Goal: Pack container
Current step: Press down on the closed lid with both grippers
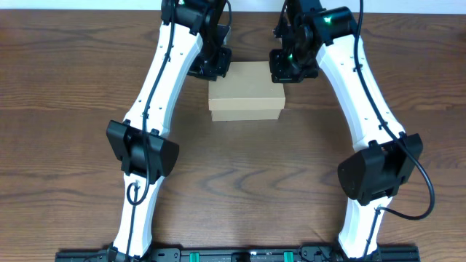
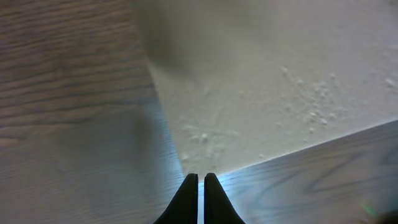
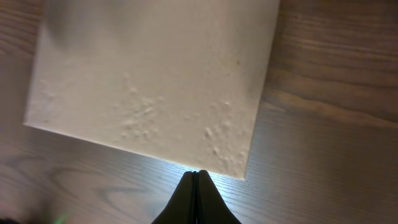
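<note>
- Nearest the robot's base, the brown wood-grain worktop [image 1: 73, 109] carries the two white arms. One passes on each side of the box, and both reach to the box's far side.
- The small rectangular brown cardboard box [image 1: 246, 94] lies flat on the worktop between the two arms. Its lid is on but not fully down, and no flap stands up.
- In the wrist views the box top [image 2: 280, 93] [image 3: 155, 81] appears pale, with small raised dimples. The contents are hidden.
- At the near left corner of the box, the left fingers [image 2: 186, 202] are pressed together and hold nothing. Their tips sit over the worktop just beside the box corner. Whether they touch the cardboard cannot be determined.
- At the near right corner of the box, the right fingers [image 3: 186, 199] are likewise together and empty. Their tips are just beside the box edge, near its corner.
- Status, judged from the present layout:
  - No loose item waiting to be packed shows in any view, and the lid is already on but not fully down.
  - Packing therefore appears to be near completion.
  - The likely remainder is to press the lid fully down and to move both arms clear of the box.
</note>
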